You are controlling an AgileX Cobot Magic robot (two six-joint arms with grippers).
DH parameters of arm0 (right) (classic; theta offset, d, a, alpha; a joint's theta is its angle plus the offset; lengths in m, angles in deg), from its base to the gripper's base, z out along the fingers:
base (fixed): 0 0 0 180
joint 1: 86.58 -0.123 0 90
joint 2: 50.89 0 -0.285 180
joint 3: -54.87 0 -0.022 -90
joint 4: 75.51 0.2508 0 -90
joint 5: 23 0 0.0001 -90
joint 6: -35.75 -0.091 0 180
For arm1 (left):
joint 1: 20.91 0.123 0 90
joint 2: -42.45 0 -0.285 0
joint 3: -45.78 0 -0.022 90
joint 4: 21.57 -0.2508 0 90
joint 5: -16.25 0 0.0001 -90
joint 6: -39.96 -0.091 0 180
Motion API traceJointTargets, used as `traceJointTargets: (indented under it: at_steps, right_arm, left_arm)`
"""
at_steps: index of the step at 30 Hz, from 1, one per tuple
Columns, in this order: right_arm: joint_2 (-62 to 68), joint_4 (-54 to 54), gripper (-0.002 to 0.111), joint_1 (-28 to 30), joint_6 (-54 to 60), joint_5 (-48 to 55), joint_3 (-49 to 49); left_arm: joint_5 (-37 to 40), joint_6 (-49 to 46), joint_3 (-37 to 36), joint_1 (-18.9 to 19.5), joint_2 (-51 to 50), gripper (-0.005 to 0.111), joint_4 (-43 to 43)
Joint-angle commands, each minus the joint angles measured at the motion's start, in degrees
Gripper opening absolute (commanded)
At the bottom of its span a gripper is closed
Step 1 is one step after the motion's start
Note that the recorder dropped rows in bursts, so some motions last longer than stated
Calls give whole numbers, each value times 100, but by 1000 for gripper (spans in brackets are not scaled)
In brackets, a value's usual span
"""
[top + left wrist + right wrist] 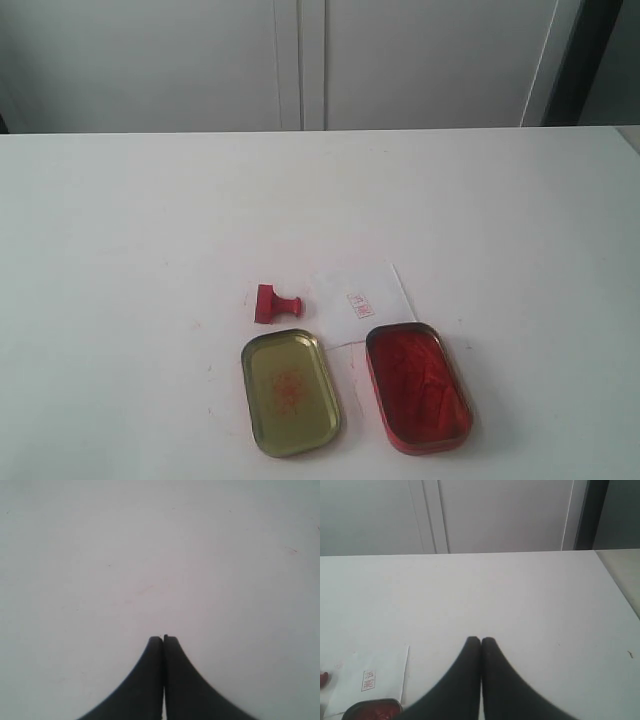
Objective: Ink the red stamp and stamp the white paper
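Lying on the tabletop: the red stamp is on its side, behind and to the left of the red ink tin. Its block base faces away from the tin and its knobbed handle points toward the tin's side.
White paper: the white paper lies flat just behind the red ink tin. Its near edge meets the tin's far rim, and whether it slips under that rim I cannot tell. It carries a small red stamp mark.
Gold tray: a shallow gold tray sits just left of the red ink tin with a narrow gap between them. There are faint red smears inside it.
Exterior view only: the whole stamp, the gold tray and the full oval of the red ink tin.
Right wrist view only: the right claw, clenched on nothing, with its fingers pressed together. It is held over bare tabletop to the right of the red ink tin and aims toward the pale cabinet doors. The paper, its mark and the tin's far rim show at the frame's edge.
Left wrist view only: the left claw, clenched and empty. It is angled down at bare tabletop with faint red streaks, and its place relative to the red ink tin cannot be told.
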Motion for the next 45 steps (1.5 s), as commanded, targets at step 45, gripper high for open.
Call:
traceJointTargets:
  at_steps: [45]
  right_arm:
    - [-2798,-56,0,21,64,96,-1631]
  left_arm:
    - [82,5,-56,4,20,0,2]
